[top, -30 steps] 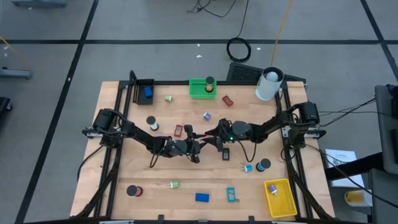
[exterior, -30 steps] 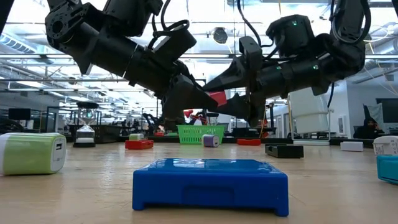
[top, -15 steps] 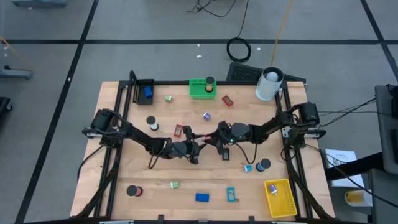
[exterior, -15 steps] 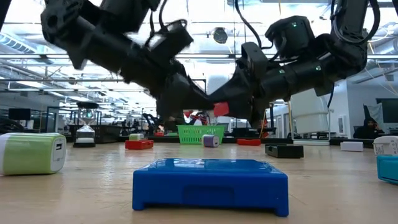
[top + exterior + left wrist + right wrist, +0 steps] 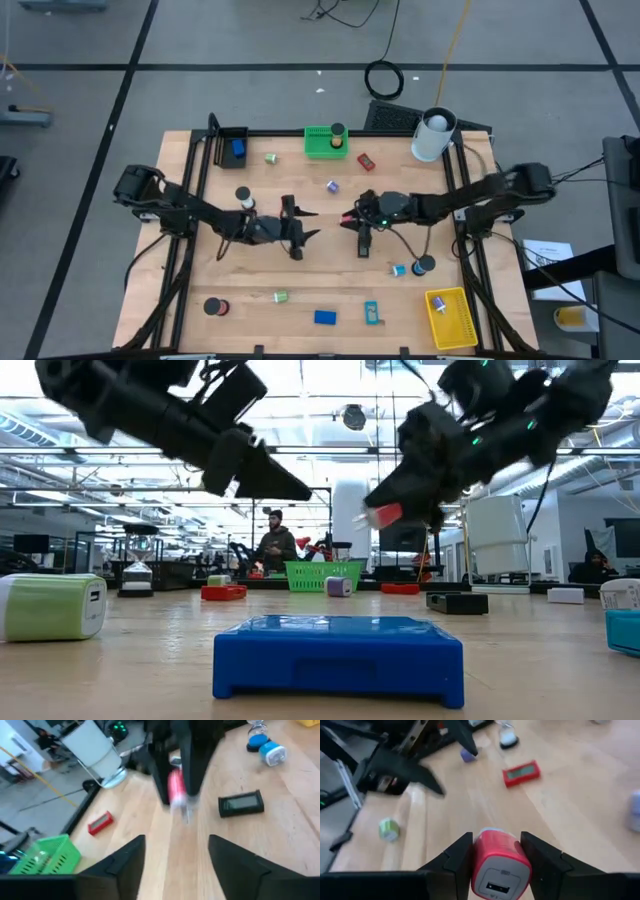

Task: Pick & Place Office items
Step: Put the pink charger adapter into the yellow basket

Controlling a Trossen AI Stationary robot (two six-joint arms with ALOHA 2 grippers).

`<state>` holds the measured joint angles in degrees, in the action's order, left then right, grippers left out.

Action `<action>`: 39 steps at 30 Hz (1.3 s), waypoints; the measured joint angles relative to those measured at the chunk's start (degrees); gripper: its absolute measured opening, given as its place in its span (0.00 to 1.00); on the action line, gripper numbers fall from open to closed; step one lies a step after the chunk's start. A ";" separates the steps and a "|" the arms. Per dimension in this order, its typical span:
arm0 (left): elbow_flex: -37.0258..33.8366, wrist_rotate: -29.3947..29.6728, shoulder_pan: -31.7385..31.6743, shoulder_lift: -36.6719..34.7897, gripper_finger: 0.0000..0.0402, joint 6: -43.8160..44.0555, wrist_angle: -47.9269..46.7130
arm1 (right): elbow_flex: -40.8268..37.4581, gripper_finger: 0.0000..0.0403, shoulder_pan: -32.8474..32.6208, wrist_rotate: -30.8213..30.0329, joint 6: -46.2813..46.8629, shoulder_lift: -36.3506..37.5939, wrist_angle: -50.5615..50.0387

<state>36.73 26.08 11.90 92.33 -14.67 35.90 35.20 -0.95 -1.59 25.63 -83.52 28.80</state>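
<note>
My right gripper (image 5: 347, 217) (image 5: 496, 851) hangs above the table's middle, shut on a small red block with a white socket face (image 5: 497, 867) (image 5: 384, 515). My left gripper (image 5: 306, 226) (image 5: 175, 856) faces it from the left, a short way off. It is open with nothing between its fingers; its wrist view shows the red block (image 5: 175, 790) ahead in the other gripper. Other office items lie scattered on the table: a blue block (image 5: 325, 318), a black roll (image 5: 214, 306), a flat red block (image 5: 521, 772) and a flat black block (image 5: 241, 803). My right gripper pinches the red block by its two opposite red sides (image 5: 480, 856) between its two fingers. The fingers come from the table's right, slanting a little downward. The block is lifted clear of the table, its white socket face turned back toward the wrist.
A green bin (image 5: 325, 142) and a black bin (image 5: 232, 147) stand at the far edge, and a yellow bin (image 5: 450, 318) at the near right corner. A big white cylinder (image 5: 433, 135) stands at the far right. A person (image 5: 274, 545) stands in the room behind.
Both grippers met at the red block above the table's middle. My left gripper has let go of it and drawn back toward the table's left edge, rising. My right gripper has taken the block and pulled it up and toward the right edge.
</note>
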 joint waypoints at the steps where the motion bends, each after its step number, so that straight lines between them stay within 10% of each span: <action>1: -1.31 -2.11 -0.80 0.00 0.49 0.20 2.95 | 0.60 0.34 -0.35 -0.65 -0.02 2.32 -4.37; 16: -7.65 -11.70 -6.12 0.07 0.18 4.30 11.67 | 18.39 0.34 -21.00 -10.30 15.83 19.45 -59.50; 26: -7.65 -12.15 -6.09 0.07 0.15 4.47 10.65 | 22.54 0.34 -33.70 4.73 38.19 19.27 -66.84; 39: -7.65 -12.15 -6.09 0.07 0.15 4.30 10.55 | 22.51 0.35 -47.30 8.11 70.91 19.22 -78.86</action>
<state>29.08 13.93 5.80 92.40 -10.37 46.45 57.71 -48.26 6.52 96.54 -64.29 -50.06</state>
